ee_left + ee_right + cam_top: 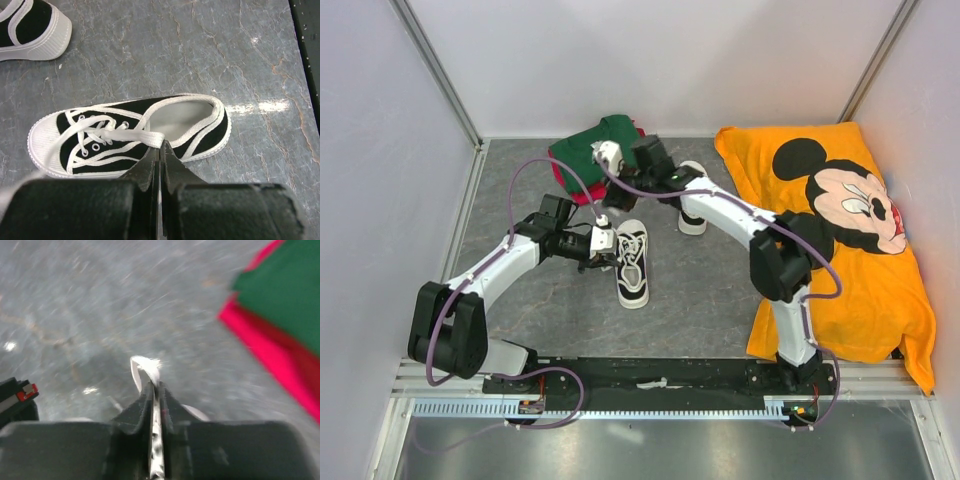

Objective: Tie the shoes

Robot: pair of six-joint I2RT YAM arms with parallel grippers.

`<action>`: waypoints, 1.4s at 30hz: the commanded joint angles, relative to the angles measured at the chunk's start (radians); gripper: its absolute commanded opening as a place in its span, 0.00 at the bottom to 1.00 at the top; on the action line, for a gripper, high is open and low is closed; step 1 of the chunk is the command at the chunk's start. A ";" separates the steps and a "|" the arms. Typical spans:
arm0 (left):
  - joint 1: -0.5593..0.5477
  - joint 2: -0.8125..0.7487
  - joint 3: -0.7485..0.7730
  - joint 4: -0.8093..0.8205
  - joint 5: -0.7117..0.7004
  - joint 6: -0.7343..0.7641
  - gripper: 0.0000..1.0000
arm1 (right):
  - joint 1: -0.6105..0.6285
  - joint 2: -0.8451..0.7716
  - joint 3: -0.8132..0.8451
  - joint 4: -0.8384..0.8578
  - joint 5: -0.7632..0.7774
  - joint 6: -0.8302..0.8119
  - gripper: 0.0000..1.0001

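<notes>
**Spotter A:** Mid-table, your left gripper (161,148) is clenched on a flat white lace (135,136). It holds the lace just over the open collar of the small black canvas sneaker with the white rubber toe cap (127,131), which sits sole-down on the grey marbled tabletop (210,50).

**Spotter B:** Farther back, your right gripper (155,390) is pinched tight on a white lace end (144,366), near the green-and-red folded cloth (280,295). That view is blurred. You cannot tell how much lace lies between the pads, or which shoe it belongs to.

**Spotter A:** Your main risk is the shoe itself, which looks light and has nothing pinning it down. A hard pull on either lace would probably drag or tip it rather than tighten anything.

**Spotter B:** Slippage comes next. Both grips sit right at the fingertips, so a sideways tug could strip the lace out and drop it. An uneven pull could also draw one end back through the loosely threaded eyelets.

**Spotter A:** Mind the second matching sneaker (692,222) too. It stands close under your right arm, and a wide sweep could knock it aside.
</notes>
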 commanded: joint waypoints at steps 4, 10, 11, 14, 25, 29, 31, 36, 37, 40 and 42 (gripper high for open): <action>0.006 -0.042 -0.035 0.066 0.022 0.041 0.02 | 0.001 -0.010 0.027 -0.059 -0.103 0.076 0.67; 0.012 -0.003 -0.018 0.135 0.020 0.003 0.02 | -0.061 -0.157 -0.104 -0.160 -0.142 0.028 0.65; 0.012 0.006 -0.009 0.145 0.017 -0.002 0.01 | -0.064 -0.183 -0.120 -0.174 -0.152 0.011 0.65; 0.014 0.040 0.013 0.166 0.010 -0.014 0.02 | -0.067 -0.215 -0.177 -0.222 -0.241 -0.001 0.68; 0.014 0.116 0.082 0.195 0.034 -0.064 0.02 | -0.059 -0.183 -0.231 -0.237 -0.323 -0.001 0.57; 0.012 0.127 0.100 0.198 0.057 -0.078 0.02 | -0.044 -0.165 -0.237 -0.202 -0.317 0.007 0.54; 0.012 0.129 0.102 0.200 0.069 -0.080 0.02 | -0.044 -0.157 -0.237 -0.188 -0.314 0.010 0.54; 0.012 0.141 0.113 0.198 0.080 -0.084 0.02 | -0.041 -0.133 -0.231 -0.180 -0.320 0.016 0.50; 0.012 0.143 0.116 0.198 0.082 -0.084 0.02 | -0.039 -0.127 -0.231 -0.176 -0.324 0.016 0.49; 0.012 0.153 0.125 0.198 0.080 -0.091 0.02 | -0.032 -0.125 -0.234 -0.173 -0.321 0.016 0.39; 0.012 0.156 0.126 0.198 0.079 -0.092 0.02 | -0.030 -0.127 -0.243 -0.171 -0.321 0.013 0.26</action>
